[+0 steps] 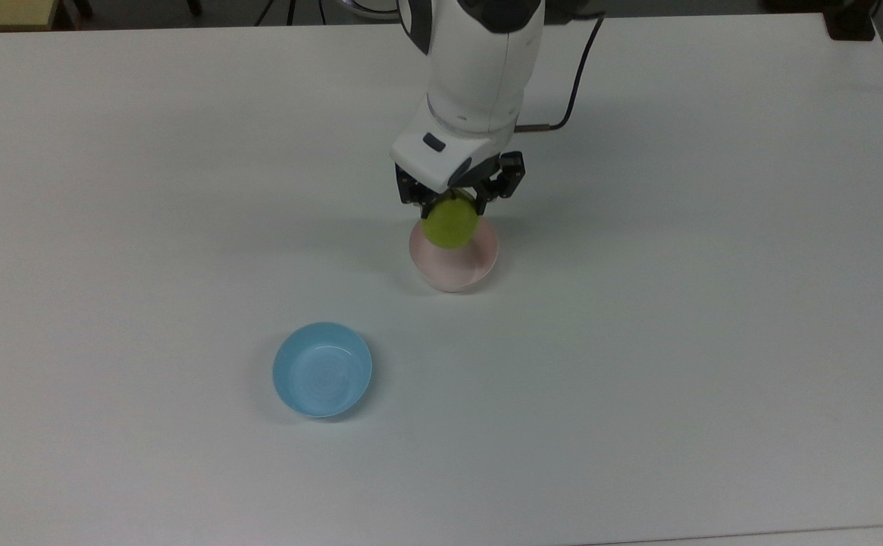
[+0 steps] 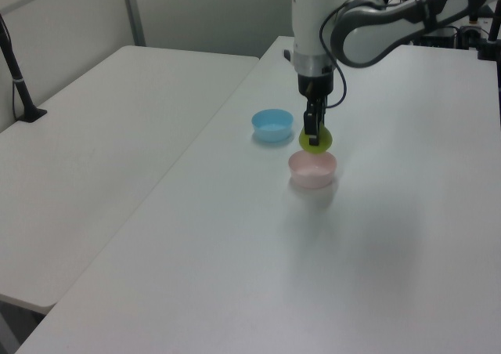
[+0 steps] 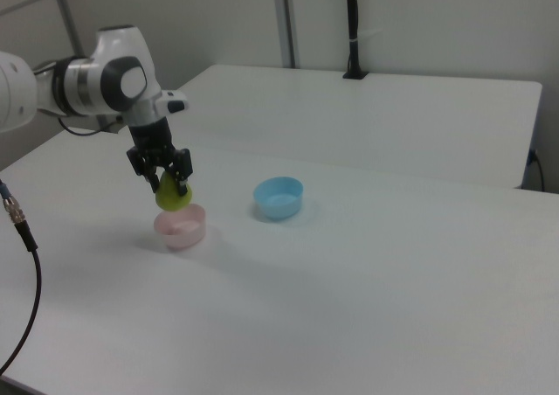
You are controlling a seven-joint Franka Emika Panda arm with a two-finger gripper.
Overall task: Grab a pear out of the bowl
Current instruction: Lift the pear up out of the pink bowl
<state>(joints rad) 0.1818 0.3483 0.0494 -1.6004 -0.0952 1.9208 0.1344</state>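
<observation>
Just above the pink bowl [image 1: 456, 267], the pear [image 1: 449, 223] hangs in the air, clamped between the fingers [image 1: 416, 199] of the gripper [image 1: 452, 199]. In the left view the pear [image 2: 316, 140] shows almost whole above the bowl's [image 2: 312, 171] rim, so the fruit no longer rests in the dish. The right view shows the same: the pear [image 3: 173, 195] is held at its upper part by the gripper [image 3: 163, 172], its rounded bottom hanging free over the bowl [image 3: 181, 227].

The grip on the narrower top end makes sense, since the bowl's walls leave little room to reach the pear's wide belly from the side. The arm points straight down, which keeps the fruit hanging directly beneath the grip instead of levering sideways.

A light blue bowl [image 1: 323, 369] stands well apart on the tabletop [image 1: 676, 341], towards the top view's lower left, and plays no part here.

The pick looks essentially done; what remains, as a judgement, is a secure hold, because a smooth rounded pear pinched near its top could slip.
</observation>
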